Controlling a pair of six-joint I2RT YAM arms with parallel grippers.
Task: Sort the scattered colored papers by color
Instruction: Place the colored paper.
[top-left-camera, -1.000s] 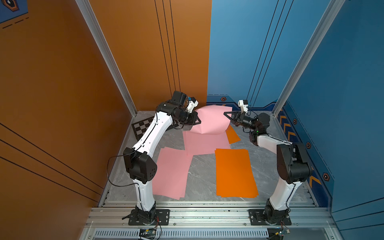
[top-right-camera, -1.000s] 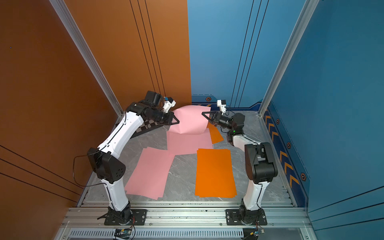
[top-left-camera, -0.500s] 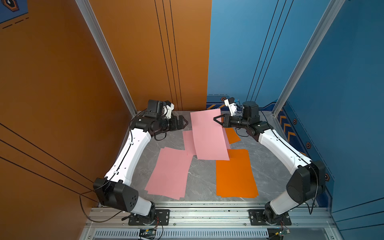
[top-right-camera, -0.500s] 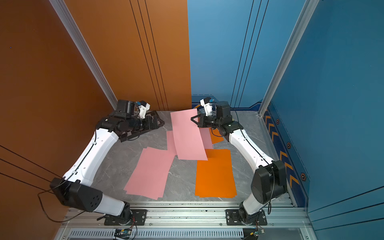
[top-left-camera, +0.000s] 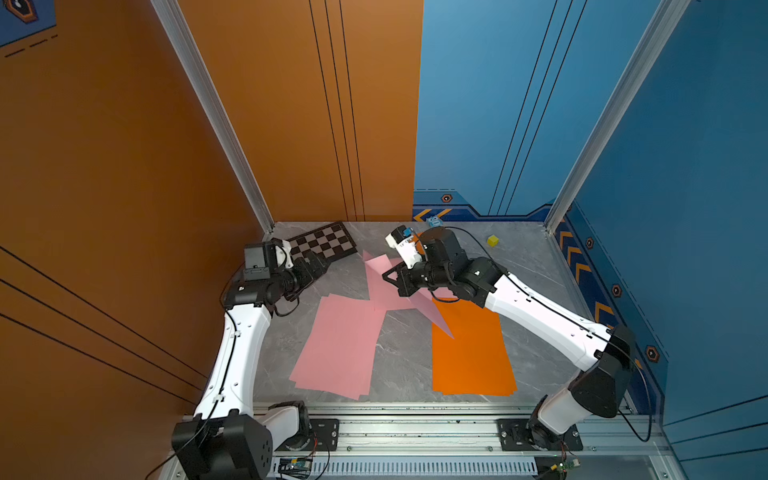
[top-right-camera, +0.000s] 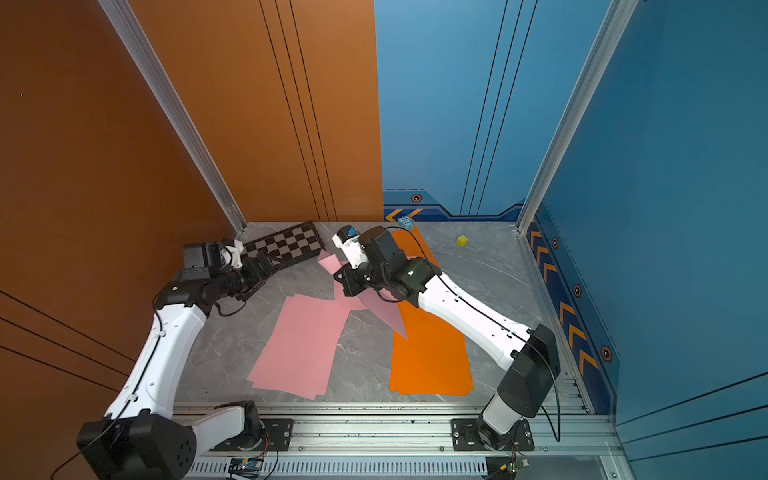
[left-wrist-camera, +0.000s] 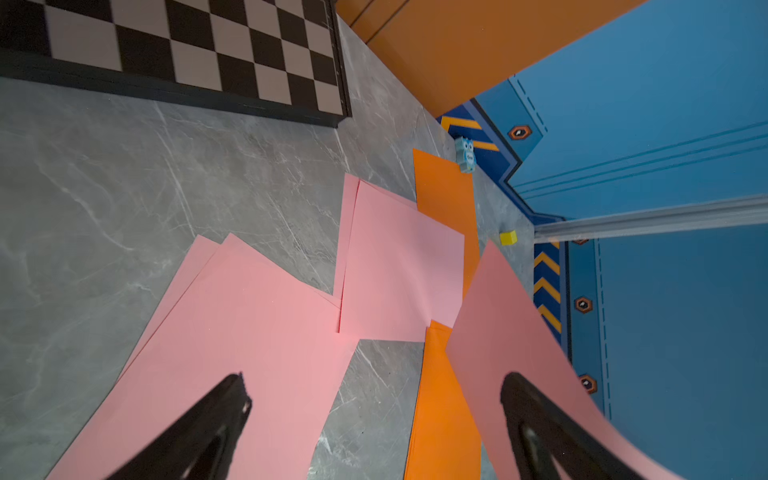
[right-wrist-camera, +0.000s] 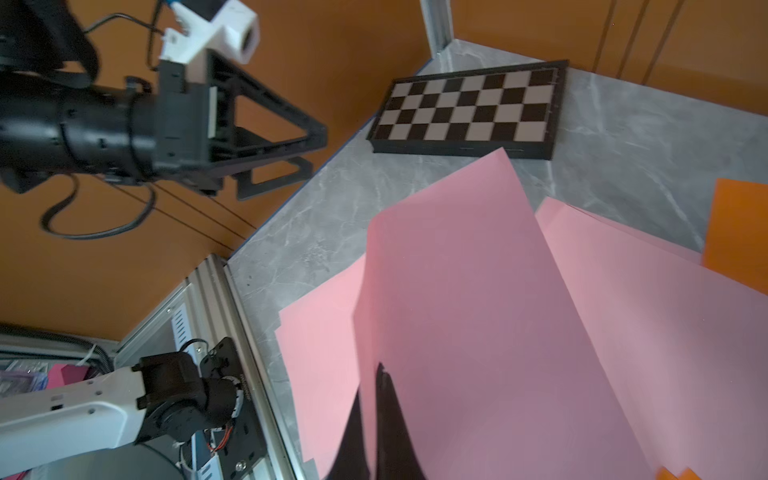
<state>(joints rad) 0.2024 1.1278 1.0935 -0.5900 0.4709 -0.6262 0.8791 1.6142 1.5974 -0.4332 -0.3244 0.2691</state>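
Right wrist: pink sheet (right-wrist-camera: 478, 311), right gripper's (right-wrist-camera: 376, 374) pinch, perhaps lengthwise outward; left gripper (left-wrist-camera: 374, 386) wide.

Checkered board (top-left-camera: 322, 243), yellow cube (top-left-camera: 493, 240), blue figurine (top-left-camera: 433, 221)

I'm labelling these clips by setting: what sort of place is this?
Probably a purpose-built robot test booth: a left arm and right arm bolted to an aluminium rail, orange wall and blue wall closing in a grey table, plus a checkered board.
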